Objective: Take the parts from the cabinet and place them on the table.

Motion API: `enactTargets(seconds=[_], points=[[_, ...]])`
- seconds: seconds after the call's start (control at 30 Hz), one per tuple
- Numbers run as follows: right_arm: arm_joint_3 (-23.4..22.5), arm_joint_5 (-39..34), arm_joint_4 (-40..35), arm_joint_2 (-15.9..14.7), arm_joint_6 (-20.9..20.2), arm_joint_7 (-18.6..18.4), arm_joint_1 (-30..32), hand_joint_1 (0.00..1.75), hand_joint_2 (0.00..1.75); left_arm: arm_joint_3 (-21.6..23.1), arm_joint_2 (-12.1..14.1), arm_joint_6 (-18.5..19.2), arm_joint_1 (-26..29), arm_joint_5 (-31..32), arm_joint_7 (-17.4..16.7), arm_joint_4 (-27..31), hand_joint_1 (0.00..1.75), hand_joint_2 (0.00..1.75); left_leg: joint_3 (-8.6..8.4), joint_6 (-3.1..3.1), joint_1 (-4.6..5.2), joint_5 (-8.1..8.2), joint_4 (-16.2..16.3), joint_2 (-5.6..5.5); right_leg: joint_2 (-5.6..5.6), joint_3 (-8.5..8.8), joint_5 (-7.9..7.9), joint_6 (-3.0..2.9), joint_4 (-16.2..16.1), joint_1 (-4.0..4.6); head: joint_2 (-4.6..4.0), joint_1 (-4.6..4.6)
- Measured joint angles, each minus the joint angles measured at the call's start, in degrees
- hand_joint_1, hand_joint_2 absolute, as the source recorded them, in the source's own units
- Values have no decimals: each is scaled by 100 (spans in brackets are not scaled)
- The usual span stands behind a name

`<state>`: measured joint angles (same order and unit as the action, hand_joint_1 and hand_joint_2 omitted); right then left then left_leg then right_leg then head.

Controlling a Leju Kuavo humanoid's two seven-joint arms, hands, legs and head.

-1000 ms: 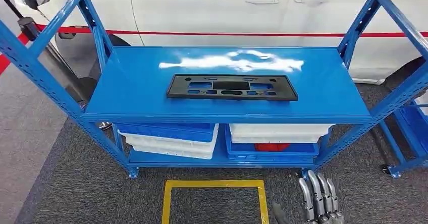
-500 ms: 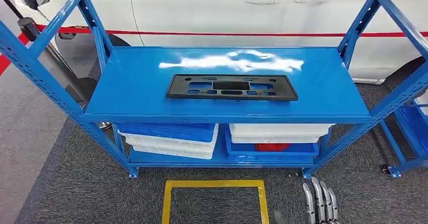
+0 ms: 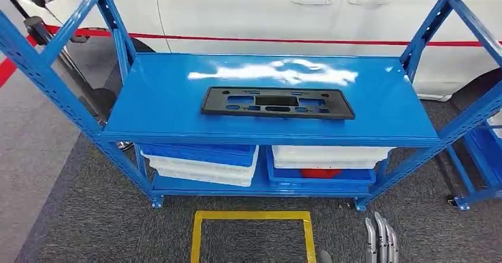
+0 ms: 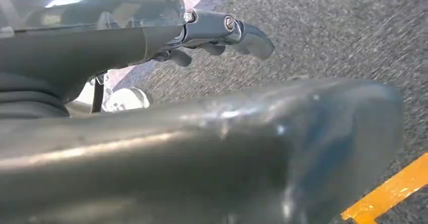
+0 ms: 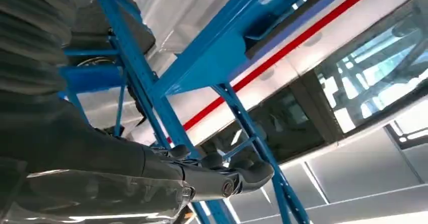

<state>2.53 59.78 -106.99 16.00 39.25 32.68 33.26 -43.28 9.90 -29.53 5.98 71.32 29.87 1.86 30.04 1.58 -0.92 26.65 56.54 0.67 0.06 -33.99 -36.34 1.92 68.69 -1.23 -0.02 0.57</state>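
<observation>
Flat black plate (image 3: 277, 102): probably light, stiff; best gripped along one long edge. Right robot hand (image 3: 380, 241) empty, fingers straight; left robot hand (image 4: 222, 35) likewise.

Part (image 3: 277, 102): flat black plastic plate, long rectangular outline, several cut-out slots and small holes. Lies flat on the top shelf of the blue cabinet (image 3: 160, 112), roughly centred, long side parallel to the shelf's front edge. Nothing touches it; shelf surface glossy, reflection behind it.

car workshop floor, blue steel rack (image 3: 269, 134), white car (image 3: 284, 8), grey carpet (image 3: 89, 215)
</observation>
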Motion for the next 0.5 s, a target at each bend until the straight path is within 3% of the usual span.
enactTargets(seconds=[0.03, 0.07, 0.1, 0.13, 0.2, 0.27, 0.37, 0.4, 0.43, 0.47, 0.5], points=[[59, -19, -11, -52, 0, -92, 10, 0, 175, 31, 0, 0, 2, -63, 39, -7, 0, 0, 10, 0, 4, 0, 4, 0, 0, -208, -149, 8, 415, 0, 2, 2], [118, -59, -15, -111, 0, -186, 20, 0, 175, 64, 0, 13, 5, -138, 77, -11, 0, 0, 10, -2, 4, 1, 8, -1, -1, -318, -152, 14, 620, -2, 2, 4], [173, -74, -30, -170, 0, -284, 31, 0, 175, 90, 0, 46, 5, -233, 103, -20, 0, 0, 4, -9, 3, 6, 10, -5, -2, -289, -14, 13, 536, -9, 0, 6], [234, -90, -57, -232, 0, -368, 44, 0, 175, 103, -7, 101, 4, -346, 105, -24, 0, 0, -3, -27, -1, 55, 11, -18, -4, -115, 275, 3, 140, -13, 0, 4], [324, -98, -111, -317, 0, -470, 61, 0, 175, 149, -9, 184, 8, -477, 112, -31, 0, 0, -62, -81, -1, 123, 21, -28, -10, 427, 775, -45, -945, -11, 2, 9], [394, -98, -149, -374, 0, -532, 74, 0, 175, 195, -9, 190, 18, -540, 129, -35, 0, 0, -96, -181, 29, 201, 45, -26, -17, 521, 607, -122, -1171, 36, 0, -2], [450, -98, -190, -424, 0, -580, 93, 0, 175, 245, -7, 188, 5, -588, 132, -35, 0, 0, -145, -307, -18, 219, 21, -14, -1, 532, 620, -242, -1175, 86, 0, -7], [472, -103, -221, -433, 0, -586, 101, 0, 175, 263, -2, 181, 0, -591, 132, -37, 0, 0, -175, -339, -43, 243, 71, -23, -2, 618, 646, -288, -1233, 34, 2, -22], [494, -112, -234, -440, 0, -589, 109, 0, 175, 280, -2, 179, -1, -595, 136, -39, 0, 0, -100, -353, -41, 309, 270, -24, -7, 679, 619, -325, -1259, 42, 2, -48], [525, -122, -247, -446, 0, -589, 109, 0, 175, 295, -2, 177, 1, -606, 136, -42, 0, 0, 107, -366, -42, 472, 654, -25, -16, 726, 589, -356, -1268, 44, 2, -101], [538, -133, -247, -451, 0, -593, 110, 0, 175, 317, 0, 177, 13, -634, 129, -44, 0, 0, 438, -387, -42, 678, 1207, -25, -21, 775, 535, -374, -1268, 50, 0, -88]])
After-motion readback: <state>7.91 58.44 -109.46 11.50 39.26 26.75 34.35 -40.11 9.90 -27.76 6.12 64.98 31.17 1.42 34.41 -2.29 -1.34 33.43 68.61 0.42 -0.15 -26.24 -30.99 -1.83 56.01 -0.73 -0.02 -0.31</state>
